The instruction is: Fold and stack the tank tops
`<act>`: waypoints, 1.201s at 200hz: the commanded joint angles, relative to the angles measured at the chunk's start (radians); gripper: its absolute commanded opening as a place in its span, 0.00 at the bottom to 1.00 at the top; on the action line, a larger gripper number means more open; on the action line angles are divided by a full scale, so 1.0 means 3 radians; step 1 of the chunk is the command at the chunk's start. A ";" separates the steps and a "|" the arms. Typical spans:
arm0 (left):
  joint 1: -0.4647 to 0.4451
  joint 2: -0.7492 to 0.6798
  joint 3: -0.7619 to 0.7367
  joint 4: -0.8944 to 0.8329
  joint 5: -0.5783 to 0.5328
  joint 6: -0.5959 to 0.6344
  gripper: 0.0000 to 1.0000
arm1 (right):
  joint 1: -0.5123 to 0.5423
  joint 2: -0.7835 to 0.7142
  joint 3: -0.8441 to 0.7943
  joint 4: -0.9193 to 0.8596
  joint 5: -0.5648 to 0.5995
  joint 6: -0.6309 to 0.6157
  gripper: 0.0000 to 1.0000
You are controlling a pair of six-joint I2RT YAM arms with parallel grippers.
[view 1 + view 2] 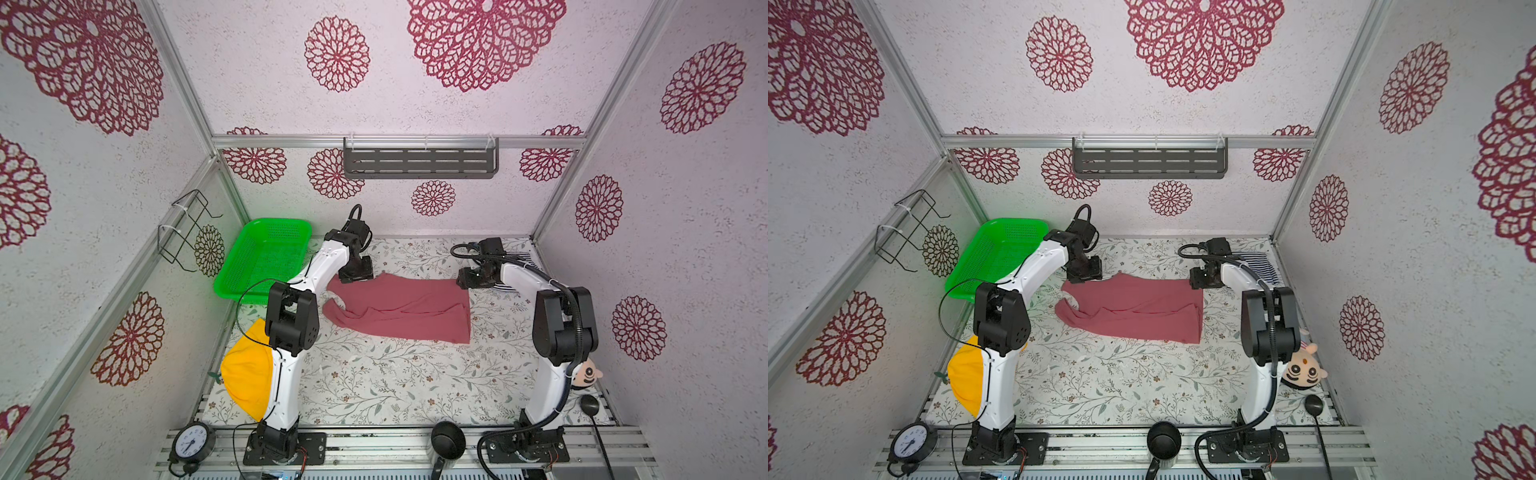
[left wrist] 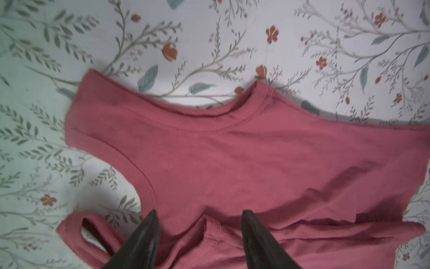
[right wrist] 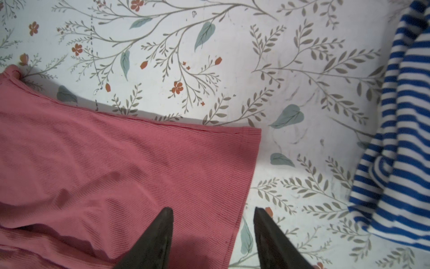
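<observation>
The flowered table (image 1: 415, 386) carries the rose-red tank top (image 1: 399, 307), lying flat with a lengthwise fold along its near side. Its long axis runs straight from one set of jaws to the other, straps toward the left arm and hem toward the right. The green basket (image 1: 270, 253) sits behind and outward of the left jaws, with nothing showing in it. The yellow hat (image 1: 247, 374) lies at the front by the left arm's base. The striped tank top (image 3: 400, 130) lies folded on the outer side of the right jaws, apart from the red hem and nearer that arm. The left gripper (image 2: 200, 212) hangs over the armhole end, jaws spread and pinching nothing. The right gripper (image 3: 213, 209) is likewise spread and empty, one finger above the hem corner, the other past the edge over bare table. Each arm is probably placed to take its own end.
</observation>
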 commanded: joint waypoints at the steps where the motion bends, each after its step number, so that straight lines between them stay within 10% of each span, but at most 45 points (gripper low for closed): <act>1: 0.0012 -0.0395 -0.0541 0.0195 -0.0272 0.0002 0.61 | -0.0018 -0.0196 -0.0091 -0.0056 -0.0103 0.0011 0.58; 59: 0.0806 -0.1915 -0.2893 0.1370 -0.0033 -0.0484 0.67 | 0.0189 -0.0977 -0.1047 -0.0016 -0.0432 0.0451 0.53; 122: 0.0843 -0.1525 -0.2742 0.1652 0.0027 -0.0327 0.79 | 0.0430 -0.1868 -0.2006 -0.0257 -0.0194 0.0953 0.58; 240: 0.0804 -0.1067 -0.2713 0.1985 0.0432 -0.0431 0.48 | 0.0369 -0.1845 -0.2146 -0.0223 -0.0045 0.0978 0.58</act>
